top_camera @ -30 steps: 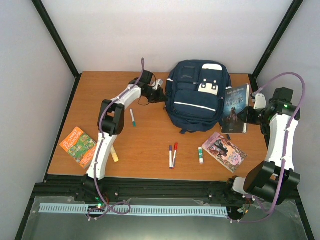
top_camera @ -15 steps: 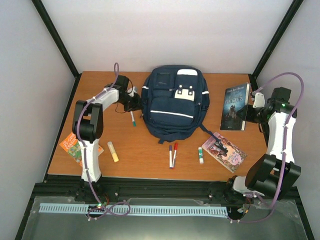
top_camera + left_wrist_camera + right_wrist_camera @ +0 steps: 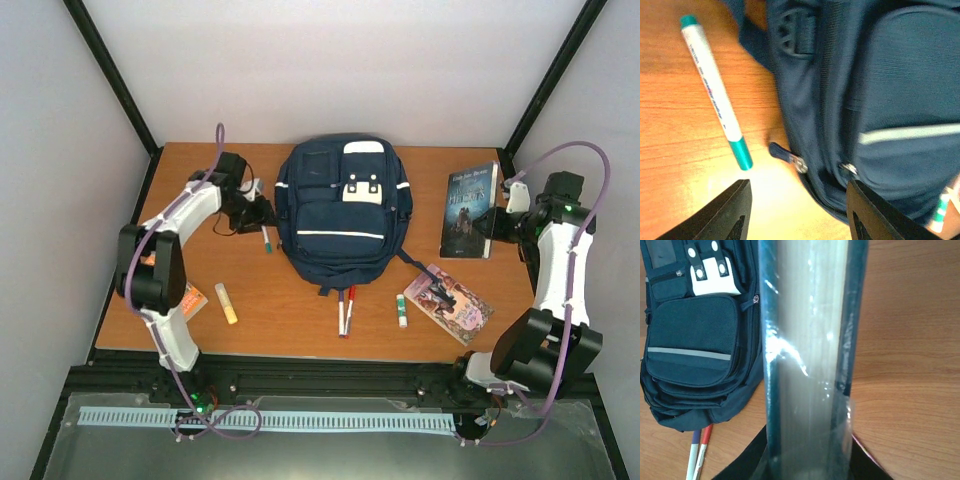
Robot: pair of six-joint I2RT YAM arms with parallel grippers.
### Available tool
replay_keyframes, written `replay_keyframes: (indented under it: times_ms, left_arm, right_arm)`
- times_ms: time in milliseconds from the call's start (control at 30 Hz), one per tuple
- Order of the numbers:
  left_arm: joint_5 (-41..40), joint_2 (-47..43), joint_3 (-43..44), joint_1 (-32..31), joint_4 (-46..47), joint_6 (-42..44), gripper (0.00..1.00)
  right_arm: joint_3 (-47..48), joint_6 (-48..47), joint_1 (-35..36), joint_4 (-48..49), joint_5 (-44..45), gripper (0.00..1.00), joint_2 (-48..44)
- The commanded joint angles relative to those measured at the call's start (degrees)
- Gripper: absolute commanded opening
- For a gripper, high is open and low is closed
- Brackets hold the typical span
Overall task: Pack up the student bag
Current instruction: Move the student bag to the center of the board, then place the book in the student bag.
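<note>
The student bag (image 3: 340, 215), a navy backpack with a white buckle patch, lies flat mid-table, front up. My left gripper (image 3: 262, 212) is at its left edge and stands open. In the left wrist view the gripper (image 3: 800, 212) has its fingers (image 3: 737, 212) apart, with the bag's zipper pull (image 3: 790, 157) loose on the wood just ahead. The bag's side (image 3: 880, 100) fills the right of that view. My right gripper (image 3: 497, 225) is shut on a dark book (image 3: 470, 212), held upright on its edge right of the bag. The book's page edge (image 3: 810, 360) fills the right wrist view.
A teal-capped marker (image 3: 265, 238) (image 3: 715, 100) lies beside the left gripper. Red and purple markers (image 3: 345, 310) poke out from under the bag's front edge, next to a glue stick (image 3: 401, 310). A pink book (image 3: 450, 298), a yellow highlighter (image 3: 227, 303) and an orange book (image 3: 190, 297) lie nearer the front.
The left gripper pulled the bag leftward to mid-table, then opened and let go of it. The right gripper still holds the dark book in about the same place.
</note>
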Motion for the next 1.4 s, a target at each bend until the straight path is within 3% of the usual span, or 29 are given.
replay_keyframes:
  times_ms: [0,133,233,367,500,700,1000,1367]
  left_arm:
    - [4.31,-10.1,0.65,-2.39,-0.2,11.0,0.54]
    - [10.73,-12.52,1.5,-9.35,1.42,25.06,0.55]
    - [17.25,-12.75,3.18,-13.34,-1.58,34.28,0.49]
    - [15.69,-10.61,5.97,-19.69,-8.32,44.76,0.45]
    - [12.62,-8.63,6.6,-23.37,-9.79,42.97,0.46]
    - [4.31,-1.48,10.14,-31.29,-11.12,50.02,0.5]
    - [1.25,11.47,20.86,-31.64,-11.2,49.66,0.44]
    - [-4.67,16.06,21.21,-31.67,-7.52,48.81,0.41]
  right_arm:
    - [5.26,-4.08,0.23,0.33,-3.57,0.03,-3.98]
    - [6.68,-10.15,0.23,-4.08,-6.52,0.03,-5.7]
    - [5.93,-14.69,0.23,-6.76,-11.22,0.03,-5.63]
    - [2.59,-11.97,0.0,-1.12,-12.93,0.03,-6.54]
    - [0.32,-8.47,-0.11,4.22,-17.22,0.03,-7.09]
    - [-3.21,-6.79,-0.2,7.02,-17.6,0.03,-6.08]
    - [-11.62,-0.71,-0.21,13.14,-16.3,0.03,-10.43]
    - [-13.78,-2.39,-1.34,11.36,-15.33,0.03,-12.73]
